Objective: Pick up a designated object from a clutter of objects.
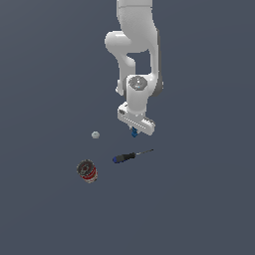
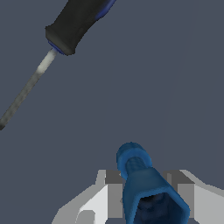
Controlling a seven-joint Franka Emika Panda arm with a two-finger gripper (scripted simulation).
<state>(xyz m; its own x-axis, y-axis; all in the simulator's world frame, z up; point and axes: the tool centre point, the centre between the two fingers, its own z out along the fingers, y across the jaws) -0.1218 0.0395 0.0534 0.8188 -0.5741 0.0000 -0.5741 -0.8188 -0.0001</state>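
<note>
The designated object [image 1: 134, 133], a tiny bright-blue knobbly piece, sits between the fingers of my gripper [image 1: 134, 129] just under the white hand. The wrist view shows the same blue piece [image 2: 142, 181] with a grey finger [image 2: 114, 190] pressed against each side, so the gripper [image 2: 146, 186] is shut on it. The rest of the clutter lies on the dark floor. A blue-and-black-handled screwdriver [image 1: 130, 156] is a little in front of the gripper. A small white ball [image 1: 95, 135] lies toward the exterior view's left.
A dark round can with a red band [image 1: 87, 171] lies at the exterior view's lower left. The screwdriver handle [image 2: 74, 24] and its thin shaft [image 2: 26, 89] show in the wrist view, apart from the held piece.
</note>
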